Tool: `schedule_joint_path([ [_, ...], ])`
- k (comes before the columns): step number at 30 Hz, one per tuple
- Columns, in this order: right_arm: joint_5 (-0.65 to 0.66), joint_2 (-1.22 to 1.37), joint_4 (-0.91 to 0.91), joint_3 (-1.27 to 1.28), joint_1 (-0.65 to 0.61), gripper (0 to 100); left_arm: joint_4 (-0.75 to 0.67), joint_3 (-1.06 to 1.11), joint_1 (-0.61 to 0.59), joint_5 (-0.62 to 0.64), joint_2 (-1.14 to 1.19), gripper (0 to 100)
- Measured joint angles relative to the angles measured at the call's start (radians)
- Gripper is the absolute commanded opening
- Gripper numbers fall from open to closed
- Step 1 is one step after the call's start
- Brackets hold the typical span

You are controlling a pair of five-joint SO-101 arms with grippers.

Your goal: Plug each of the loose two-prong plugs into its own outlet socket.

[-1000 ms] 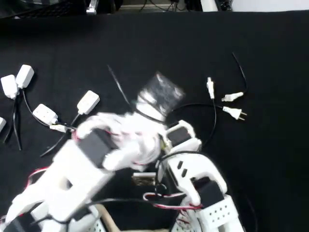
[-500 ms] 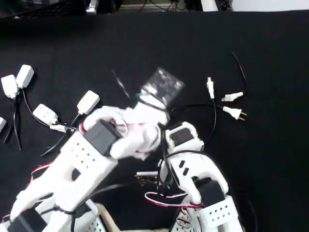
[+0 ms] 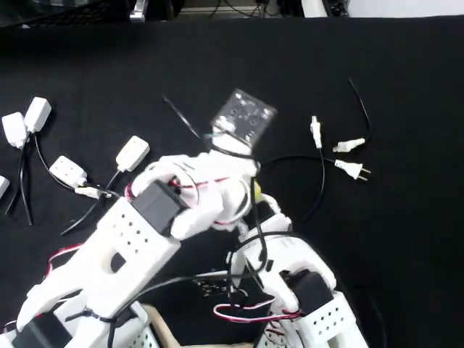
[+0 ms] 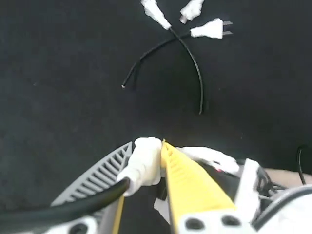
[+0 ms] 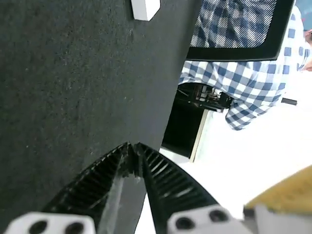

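Left claw clamped on a white plug with a black cord, above the desk at mid-scene. Right claw narrow, its tips apparently together with nothing between them. Three loose plugs lie to the right, well apart from the outlet sockets at left.

On the black cloth-covered surface, two white boxy plastic outlet sockets lie just beside each other by the left edge. Two more white sockets lie to their right, nearer the middle and the near edge. Three white two-prong plugs on black cords lie close together toward the right edge. Between both groups, over the middle, the left arm's pincer holds a fourth white plug.
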Motion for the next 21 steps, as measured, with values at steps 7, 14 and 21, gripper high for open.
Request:
schedule_joint_path([
  [7,-0.003,0.000,-0.034,0.000,-0.005,1.2,0.109,-0.041,0.015,-0.003,-0.003,3],
  [14,-0.003,0.000,-0.118,0.000,0.057,1.2,0.186,-0.074,0.051,-0.086,-0.014,3],
  [21,-0.003,0.002,-0.150,0.000,0.094,1.2,0.215,-0.071,0.087,-0.095,-0.018,3],
])
